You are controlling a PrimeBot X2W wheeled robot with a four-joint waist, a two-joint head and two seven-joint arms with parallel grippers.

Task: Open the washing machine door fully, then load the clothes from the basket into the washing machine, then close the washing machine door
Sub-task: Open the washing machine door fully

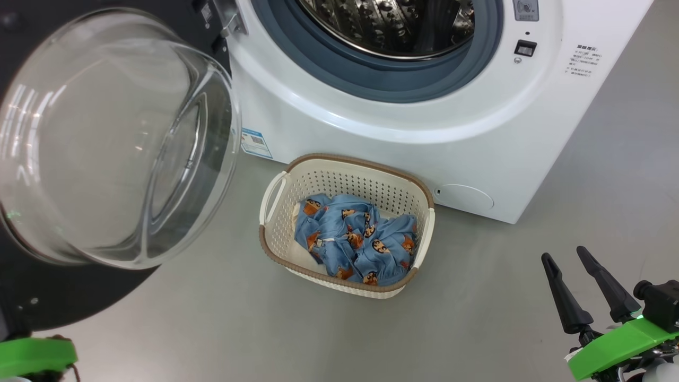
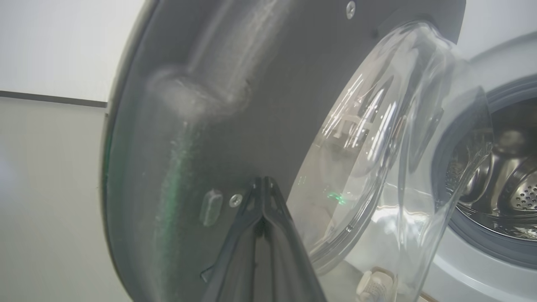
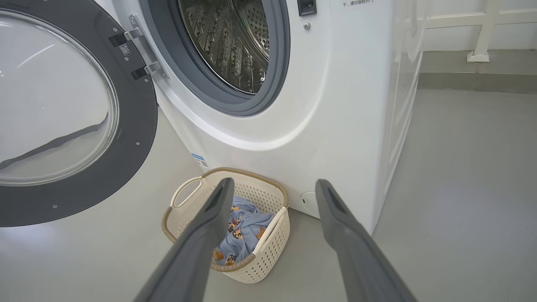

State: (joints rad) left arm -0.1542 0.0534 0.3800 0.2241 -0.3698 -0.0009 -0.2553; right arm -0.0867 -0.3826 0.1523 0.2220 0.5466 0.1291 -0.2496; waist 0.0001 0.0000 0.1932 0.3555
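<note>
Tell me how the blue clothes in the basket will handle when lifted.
Probably floppy: the clothes lie crumpled in soft folds, so would likely drape. Thin fabric, so probably light. Tangled together, several may lift at once.

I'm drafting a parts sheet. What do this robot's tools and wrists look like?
The right tool and left tool each have two long, dark grey fingers tapering to blunt tips. A bright green wrist housing sits behind the right one, topped by a black block.
</note>
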